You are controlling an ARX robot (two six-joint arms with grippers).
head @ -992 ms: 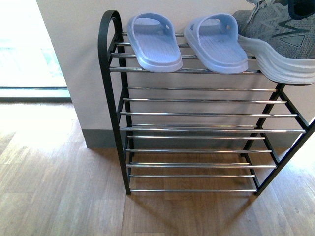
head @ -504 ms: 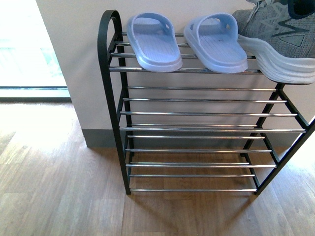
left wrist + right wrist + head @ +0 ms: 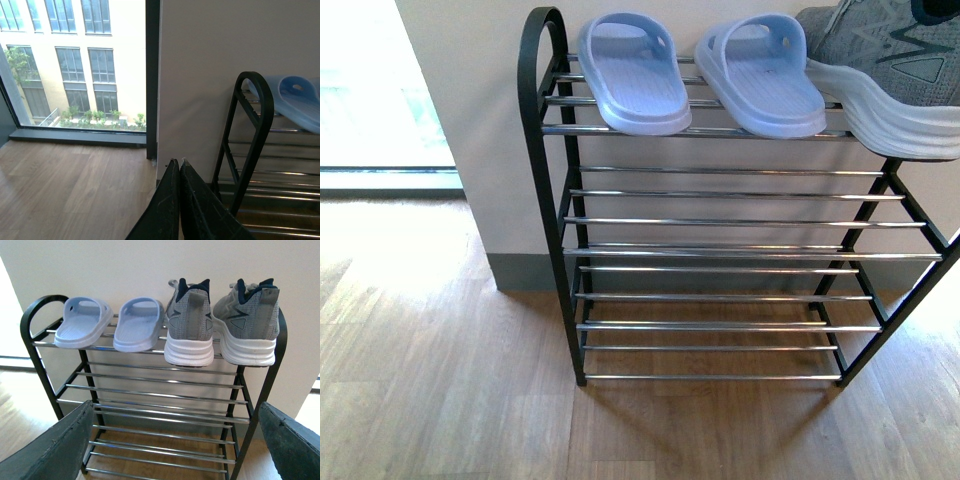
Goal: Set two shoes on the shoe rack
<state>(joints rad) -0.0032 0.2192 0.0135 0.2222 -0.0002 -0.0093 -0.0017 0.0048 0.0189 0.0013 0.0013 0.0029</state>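
No readable text, brand, number or sign is showing anywhere in these views, on any surface.

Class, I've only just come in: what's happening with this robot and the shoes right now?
Nothing is being handled. The pale blue slide sandals and the grey sneakers all sit side by side on the top tier of the shoe rack; the lower tiers are bare. The right gripper is open, facing the rack and holding nothing. The left gripper is shut, empty, beside the rack's end. The placing looks done.

Front view — sneaker (image 3: 890, 60) cut off.
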